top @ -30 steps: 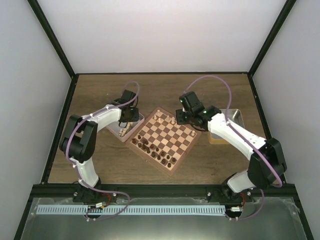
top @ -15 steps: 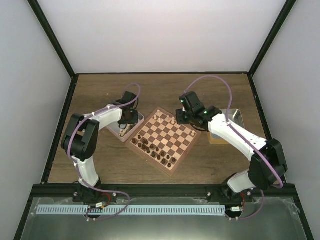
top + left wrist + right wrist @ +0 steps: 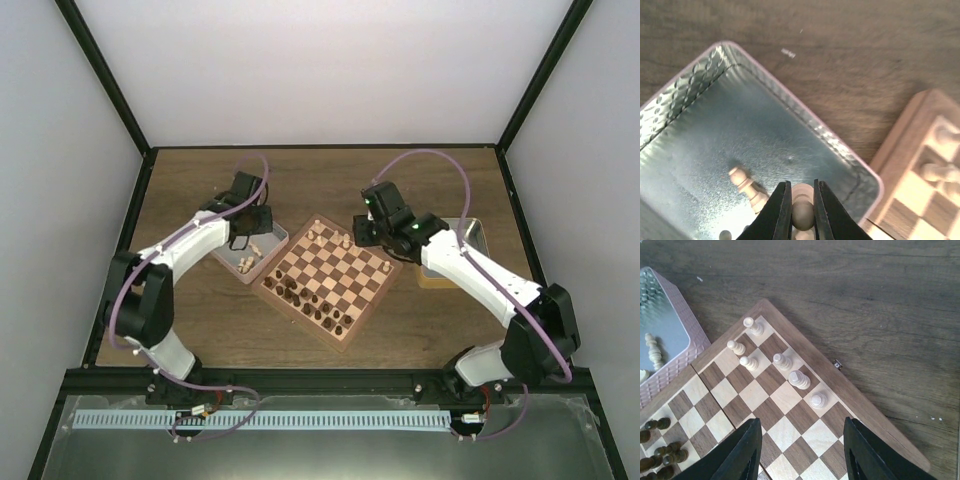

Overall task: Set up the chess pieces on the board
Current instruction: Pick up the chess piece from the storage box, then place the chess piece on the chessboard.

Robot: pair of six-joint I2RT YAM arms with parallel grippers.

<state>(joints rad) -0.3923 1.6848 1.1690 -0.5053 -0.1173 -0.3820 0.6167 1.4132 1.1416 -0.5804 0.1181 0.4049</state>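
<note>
One light piece (image 3: 802, 216) is now clear of the tray floor, pinched in the left gripper (image 3: 801, 197), whose fingers are closed almost together on it. A second ago that gripper sat low in the tray (image 3: 284, 236). It has since risen and drifted toward eleven o'clock in the top view. The pick looks done, and I judge the carry to the board (image 3: 340, 268) comes next. A fallen piece (image 3: 742, 179) lies on its side in the tray, which sits just beside the board at its ten o'clock, so more trips remain. Several chess pieces (image 3: 781, 360) already stand at the board's twelve o'clock corner, and dark pieces (image 3: 300, 295) crowd its seven o'clock edge. The right gripper (image 3: 805, 450) hangs over that light corner with its jaws spread wide, holding nothing, and has barely shifted.
</note>
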